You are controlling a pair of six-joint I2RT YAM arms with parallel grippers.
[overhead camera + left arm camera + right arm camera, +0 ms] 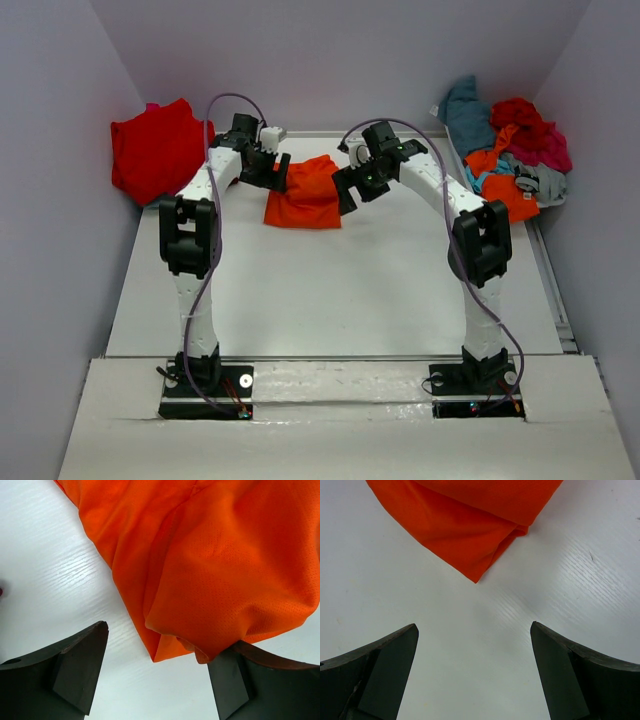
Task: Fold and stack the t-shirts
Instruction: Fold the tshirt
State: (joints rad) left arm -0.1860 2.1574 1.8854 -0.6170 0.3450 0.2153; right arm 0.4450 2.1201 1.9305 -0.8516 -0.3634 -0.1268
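Note:
A folded bright orange t-shirt (305, 195) lies at the far middle of the table, between my two grippers. My left gripper (278, 175) is at its left edge with jaws open; in the left wrist view (157, 672) the orange cloth (225, 565) drapes onto the tip of the right finger (235, 680) and nothing sits between the jaws. My right gripper (343, 190) is open beside the shirt's right edge, and only bare table shows between its fingers (475, 672), the shirt's corner (475, 535) lying ahead. A folded red t-shirt (155, 150) rests at the far left.
A loose heap of t-shirts (510, 150) in teal, red, magenta, orange and grey lies at the far right corner. Walls close in the table on the left, back and right. The white table surface (330, 290) stretches toward the arm bases.

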